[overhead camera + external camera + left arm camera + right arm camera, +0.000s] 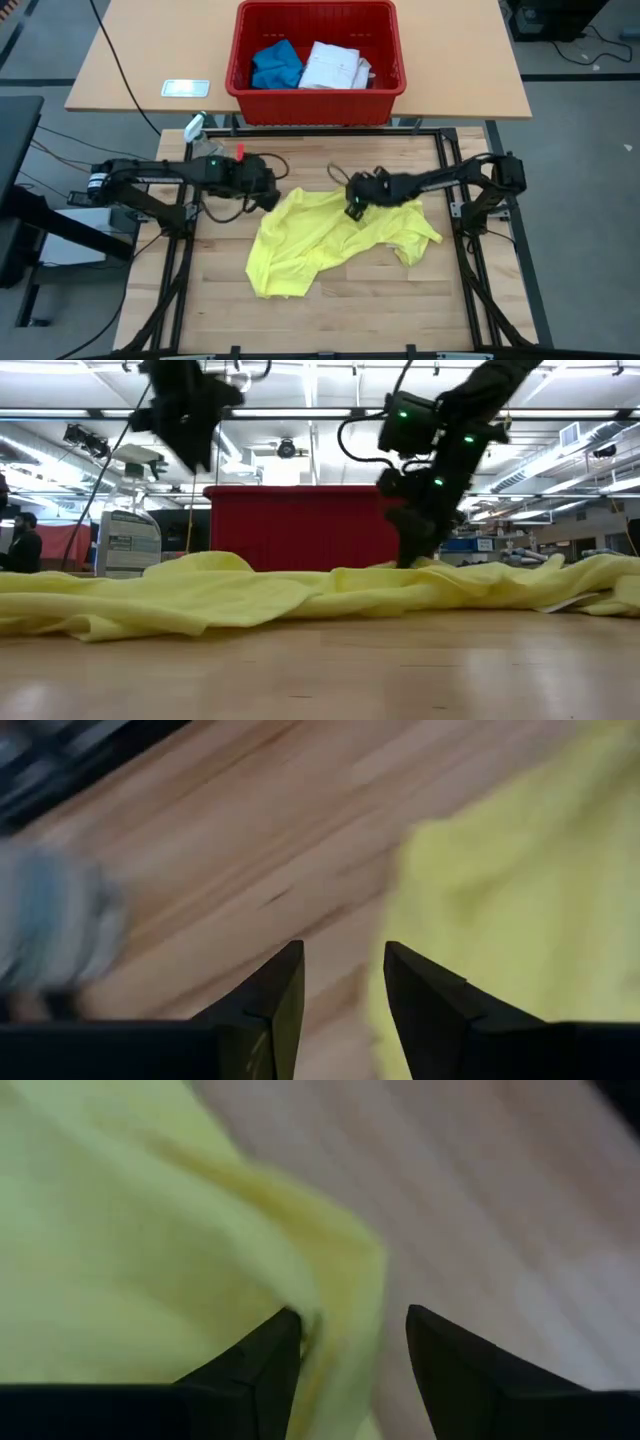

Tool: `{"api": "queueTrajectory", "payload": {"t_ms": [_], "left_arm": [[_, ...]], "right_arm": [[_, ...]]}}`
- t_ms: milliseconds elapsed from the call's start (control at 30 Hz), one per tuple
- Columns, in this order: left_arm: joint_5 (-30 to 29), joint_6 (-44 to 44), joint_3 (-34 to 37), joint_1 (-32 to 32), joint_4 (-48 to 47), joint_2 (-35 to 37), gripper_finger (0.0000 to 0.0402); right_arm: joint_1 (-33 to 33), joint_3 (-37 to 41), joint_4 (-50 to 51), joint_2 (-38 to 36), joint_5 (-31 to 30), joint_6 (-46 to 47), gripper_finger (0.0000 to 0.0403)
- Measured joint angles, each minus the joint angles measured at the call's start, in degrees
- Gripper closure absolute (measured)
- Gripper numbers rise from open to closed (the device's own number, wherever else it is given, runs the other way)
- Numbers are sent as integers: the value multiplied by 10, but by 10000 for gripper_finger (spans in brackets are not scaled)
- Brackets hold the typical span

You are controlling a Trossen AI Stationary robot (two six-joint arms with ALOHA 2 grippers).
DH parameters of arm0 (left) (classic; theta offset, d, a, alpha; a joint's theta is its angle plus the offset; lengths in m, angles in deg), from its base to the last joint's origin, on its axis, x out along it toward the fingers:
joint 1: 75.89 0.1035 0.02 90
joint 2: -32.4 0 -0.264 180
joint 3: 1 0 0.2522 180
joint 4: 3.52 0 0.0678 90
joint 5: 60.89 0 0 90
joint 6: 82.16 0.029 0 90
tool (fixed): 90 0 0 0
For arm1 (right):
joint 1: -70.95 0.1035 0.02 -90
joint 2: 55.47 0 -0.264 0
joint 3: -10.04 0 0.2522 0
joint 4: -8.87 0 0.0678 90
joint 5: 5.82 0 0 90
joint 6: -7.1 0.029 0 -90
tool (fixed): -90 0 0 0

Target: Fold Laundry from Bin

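The bright yellow T-shirt point(330, 240) lies crumpled on the wooden table, spread across the middle from the near left to the right. My right gripper point(352, 210) is low at the shirt's far edge and open, with the cloth's edge point(360, 1280) between its fingers. My left gripper point(274, 197) hangs open well above the table, just left of the shirt, with bare wood point(250, 850) under it. The red bin point(390, 95) stands on the tan table beyond. It holds a blue piece point(275, 65) and a white shirt point(335, 65). My right gripper comes slanting down from the table's right side onto the T-shirt's far edge point(345, 1295), which runs between the open fingers. One fingertip point(285, 1330) stands at the cloth. Whether it touches, I cannot tell. The shirt lies slack on the table.
A black frame point(450, 160) runs along the wooden table's far side and down both its sides. A flat white item point(186, 88) lies on the tan table left of the bin. Bare wood point(390, 300) shows near the front edge.
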State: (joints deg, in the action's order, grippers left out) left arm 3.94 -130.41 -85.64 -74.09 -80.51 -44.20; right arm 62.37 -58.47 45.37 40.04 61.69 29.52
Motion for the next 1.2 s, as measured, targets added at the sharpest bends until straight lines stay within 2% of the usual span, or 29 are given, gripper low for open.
{"api": "queueTrajectory", "payload": {"t_ms": [133,300,400,500,667,833,1000,1200], "left_arm": [[61,67,9,-19,102,-11,260],[152,76,72,-34,202,-46,260],[207,52,123,-52,281,-70,260],[232,19,169,-77,357,-94,260],[235,-60,229,-92,377,-125,260],[261,-110,263,-94,380,-128,260],[266,-110,246,-107,366,-126,260],[265,-64,176,-137,320,-105,260]], "right_arm": [[-48,-45,-1,-10,101,-29,213],[-71,-77,15,-20,232,-2,213],[-63,-78,43,-24,268,9,213],[-39,-78,87,-25,299,10,213],[36,-54,85,-25,315,18,213],[108,-1,73,-22,286,16,213],[167,48,39,-22,276,-2,213],[232,57,21,-22,231,-32,213]]}}
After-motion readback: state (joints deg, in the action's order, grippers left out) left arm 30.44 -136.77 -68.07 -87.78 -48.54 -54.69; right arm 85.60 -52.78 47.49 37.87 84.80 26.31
